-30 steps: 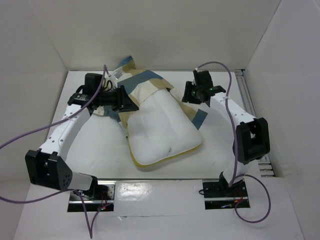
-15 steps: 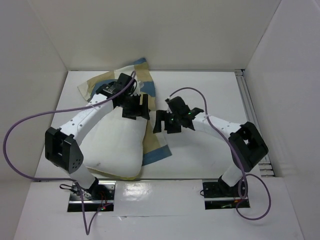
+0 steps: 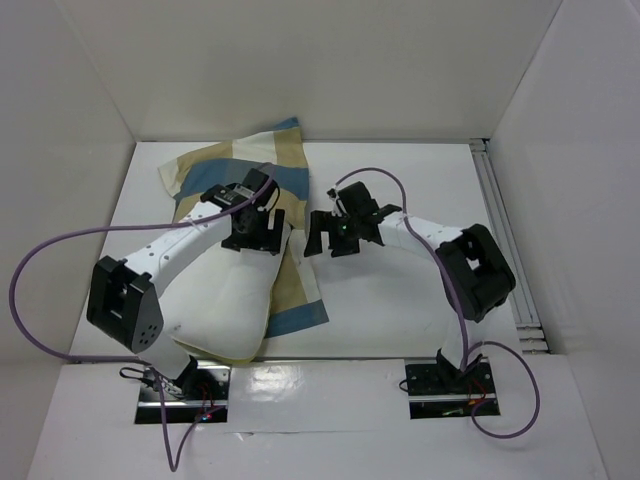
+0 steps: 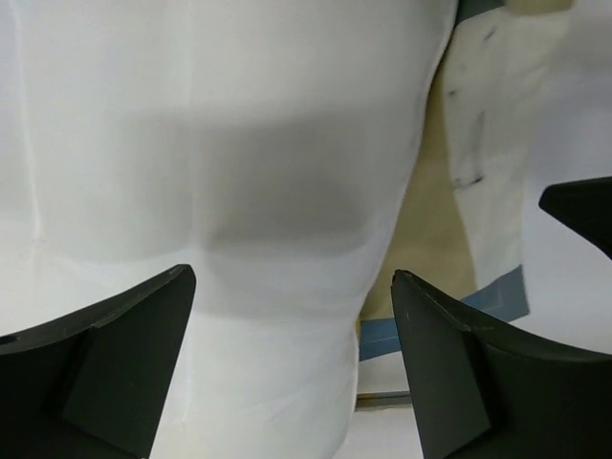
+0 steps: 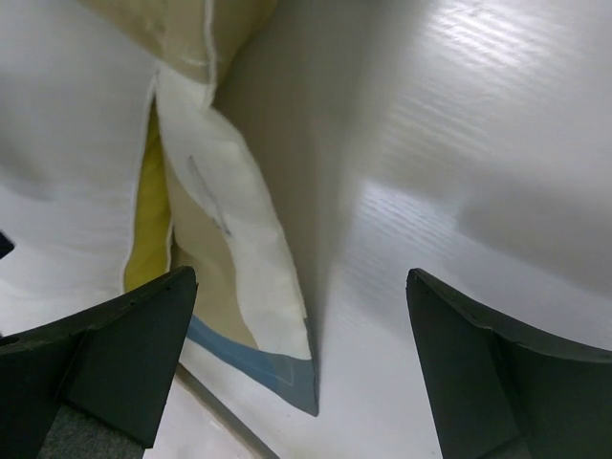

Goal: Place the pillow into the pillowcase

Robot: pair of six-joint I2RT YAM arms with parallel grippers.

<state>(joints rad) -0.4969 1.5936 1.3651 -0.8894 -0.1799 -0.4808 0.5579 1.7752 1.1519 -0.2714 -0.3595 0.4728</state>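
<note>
"While both arms reach out over the table (image 3: 400, 300), how do they stand?"

"The left arm's elbow sits low at the near left. Its forearm runs up and to the right, ending at the left gripper (image 3: 255, 238), which hangs over the far part of the pillow (image 3: 225, 300). The right arm folds at the near right and stretches leftward, so the right gripper (image 3: 335, 243) is near the left one, not touching it."

"Are they holding anything?"

"No. In the left wrist view the two black fingers (image 4: 115, 363) stand wide apart, with the white pillow and a strip of the pillowcase beneath them. The right fingers (image 5: 96, 363) are just as wide, over bare table and a cloth edge."

"And the pillowcase?"

"The pillowcase (image 3: 235, 160) is bunched at the pillow's far end, and a strip of it trails down the pillow's right side. The pillow's near part lies bare on the left half of the table. How far its far end is tucked in, I cannot tell"
</note>
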